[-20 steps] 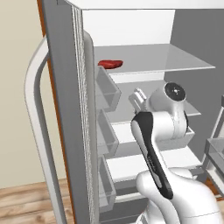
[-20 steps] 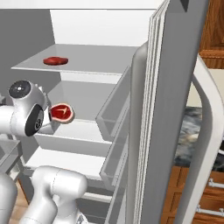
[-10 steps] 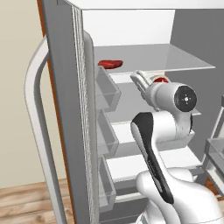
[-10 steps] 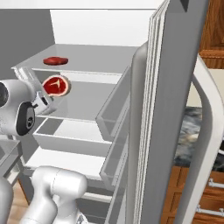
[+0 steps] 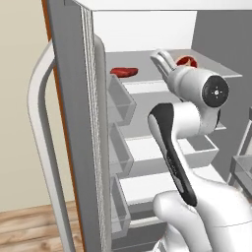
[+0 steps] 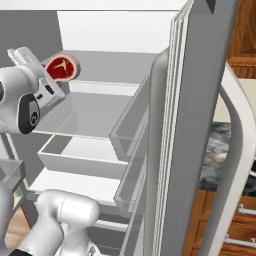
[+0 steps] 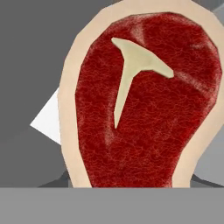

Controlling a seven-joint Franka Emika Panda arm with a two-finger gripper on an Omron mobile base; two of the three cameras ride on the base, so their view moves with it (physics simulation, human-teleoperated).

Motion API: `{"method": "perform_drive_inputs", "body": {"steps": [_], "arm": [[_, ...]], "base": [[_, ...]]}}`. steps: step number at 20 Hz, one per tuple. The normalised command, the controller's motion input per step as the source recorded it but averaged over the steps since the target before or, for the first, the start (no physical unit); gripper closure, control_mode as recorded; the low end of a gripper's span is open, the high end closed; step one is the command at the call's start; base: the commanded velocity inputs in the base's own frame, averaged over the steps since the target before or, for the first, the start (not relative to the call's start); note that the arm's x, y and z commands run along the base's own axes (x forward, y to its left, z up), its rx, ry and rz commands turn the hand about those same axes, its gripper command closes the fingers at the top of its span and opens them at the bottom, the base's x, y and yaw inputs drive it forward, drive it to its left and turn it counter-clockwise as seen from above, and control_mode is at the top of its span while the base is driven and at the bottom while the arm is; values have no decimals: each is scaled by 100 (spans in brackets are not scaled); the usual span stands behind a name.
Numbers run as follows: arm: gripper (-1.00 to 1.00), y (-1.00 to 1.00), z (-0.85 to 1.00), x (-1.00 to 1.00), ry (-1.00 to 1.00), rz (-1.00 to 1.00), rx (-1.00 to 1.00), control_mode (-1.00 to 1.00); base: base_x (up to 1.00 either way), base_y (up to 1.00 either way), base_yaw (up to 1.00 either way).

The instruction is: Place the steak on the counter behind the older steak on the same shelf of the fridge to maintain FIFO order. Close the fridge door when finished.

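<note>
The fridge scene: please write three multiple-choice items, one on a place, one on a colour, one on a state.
1. Where does the flat all-red steak lie?
A. On the upper pale grey translucent shelf
B. In a door bin
C. In a bottom drawer

2. What colour is the rim of the thick steak with the T-shaped bone?
A. Green
B. Pale tan
C. Black

3. What is the state of the tall grey fridge door with clear bins?
A. Shut
B. Removed
C. Open

Answers:
1. A, it rests on the shelf's left part in the left base view.
2. B, the hand view shows tan fat around a red centre.
3. C, its bins and the white interior are exposed while the end effector holds the thick steak.
</note>
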Motion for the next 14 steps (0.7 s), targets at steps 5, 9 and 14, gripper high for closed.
{"method": "perform_drive_inputs", "body": {"steps": [5, 9, 14], "arm": [[100, -26, 23, 38, 13, 0, 0, -100], [100, -16, 0, 53, 9, 0, 0, -100], [100, 0, 0, 72, 11, 0, 0, -100]], "base": [[0, 0, 0], [0, 0, 0], [0, 0, 0]]}}
